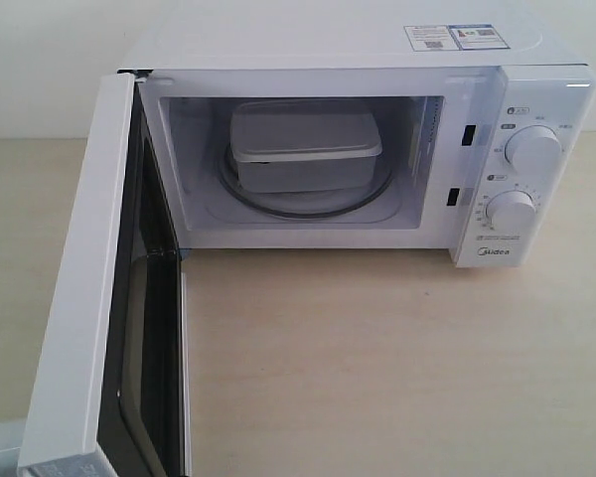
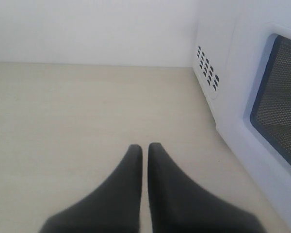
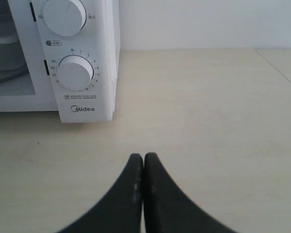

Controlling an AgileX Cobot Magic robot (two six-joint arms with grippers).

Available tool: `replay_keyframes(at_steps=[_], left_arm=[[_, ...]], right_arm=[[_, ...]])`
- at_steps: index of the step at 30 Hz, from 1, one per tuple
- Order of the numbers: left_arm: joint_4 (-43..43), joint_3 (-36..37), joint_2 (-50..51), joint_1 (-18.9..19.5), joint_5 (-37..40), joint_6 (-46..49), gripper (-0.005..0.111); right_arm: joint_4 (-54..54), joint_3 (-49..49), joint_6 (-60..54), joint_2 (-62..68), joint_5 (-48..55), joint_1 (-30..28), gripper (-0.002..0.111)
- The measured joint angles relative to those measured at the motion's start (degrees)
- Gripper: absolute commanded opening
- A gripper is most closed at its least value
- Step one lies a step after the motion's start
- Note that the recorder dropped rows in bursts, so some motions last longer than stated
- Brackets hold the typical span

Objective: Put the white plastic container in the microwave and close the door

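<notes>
Container (image 1: 303,149) sits inside microwave (image 1: 328,40); door (image 1: 79,298) open. Left end effector (image 2: 144,149) and right end effector (image 3: 143,158) pressed together, empty. Next: push door shut.

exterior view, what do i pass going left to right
open door → white plastic container inside the microwave → control panel

A pale wood-grain table (image 1: 377,368) carries 1 thing — the white microwave (image 1: 318,45), standing toward the back, near the wall (image 1: 40,60).
</notes>
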Motion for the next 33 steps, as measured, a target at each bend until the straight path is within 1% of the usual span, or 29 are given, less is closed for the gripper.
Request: replay_keyframes(at_steps=[26,29,33], left_arm=[[0.00,0.00,0.00,0.00,0.15,0.00,0.004],[0.00,-2.47,0.00,0.00,2.20,0.00,0.004],[-0.95,-10.00,0.00,0.00,6.00,0.00,0.004]], right_arm=[[0.48,0.00,0.00,0.00,0.00,0.00,0.000],[0.48,0.00,0.00,0.00,0.00,0.00,0.000],[0.48,0.00,0.00,0.00,0.00,0.00,0.000]])
